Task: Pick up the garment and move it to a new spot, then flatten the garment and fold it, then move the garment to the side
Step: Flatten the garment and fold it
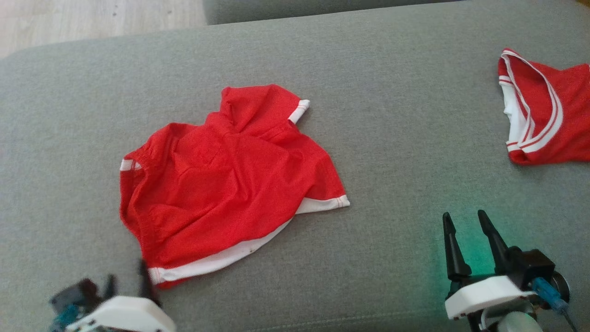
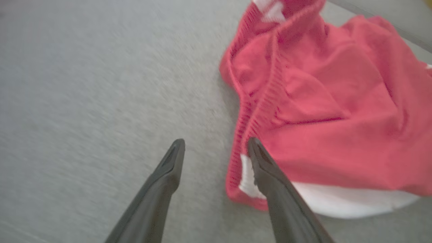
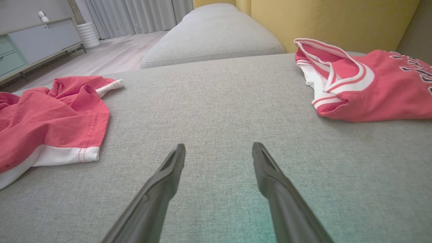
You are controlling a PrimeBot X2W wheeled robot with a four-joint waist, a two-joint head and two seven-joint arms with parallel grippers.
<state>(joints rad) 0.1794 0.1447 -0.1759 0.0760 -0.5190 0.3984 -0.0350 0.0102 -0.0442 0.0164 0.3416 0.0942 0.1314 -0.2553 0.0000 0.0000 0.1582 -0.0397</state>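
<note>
Red garment with white trim lies crumpled, not flattened, mid sofa, a bit left of centre in the head view. White hem band faces the robot, and one white cuff sticks out at the far side. Nothing holds it.

Left gripper is at the garment's near-left corner, blurred in the head view. In the left wrist view the left gripper has its fingers spread and pinches nothing. One finger overlaps the garment at its ribbed edge and white corner; cannot tell if it touches. The other finger is over bare sofa.

Right gripper is low right, fingers spread and empty, over bare sofa, well apart from the garment. In the right wrist view the right gripper sits between the garment on the left and a jersey on the right.

The jersey is red with white stripes and dark lettering, folded at the sofa's far right. A green glow shows on the sofa by the right gripper. Pale wood floor lies beyond the sofa, with a cabinet and curtain behind it.
</note>
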